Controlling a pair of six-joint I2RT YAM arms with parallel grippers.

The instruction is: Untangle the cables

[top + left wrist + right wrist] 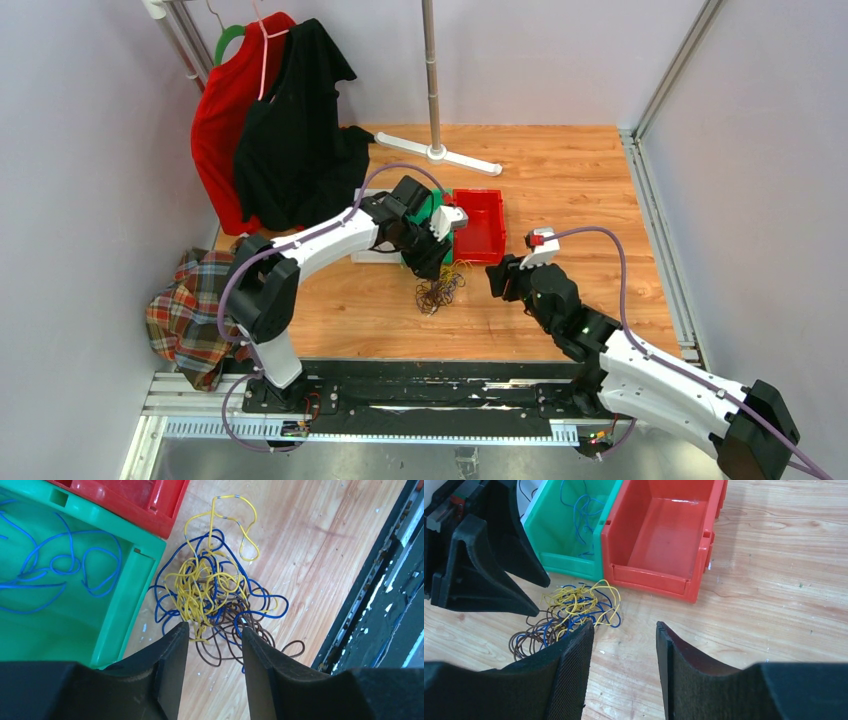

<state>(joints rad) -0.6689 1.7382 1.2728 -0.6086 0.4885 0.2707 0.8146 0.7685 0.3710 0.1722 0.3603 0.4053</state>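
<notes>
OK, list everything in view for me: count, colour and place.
cable tangle: one, yellow, blue and brown, on the table just in front of the green bin
loose cables: a few, blue, inside the green bin
green bin: one, green, left of the red bin
red bin: one, red, empty
red garment: one, hanging at back left
black garment: one, hanging beside the red one
plaid cloth: one, red-green check, far left by the wall
stand: one, grey pole on a white base, back centre
table: one, wood
left gripper: black, open above the tangle
right gripper: black, open over bare wood
</notes>
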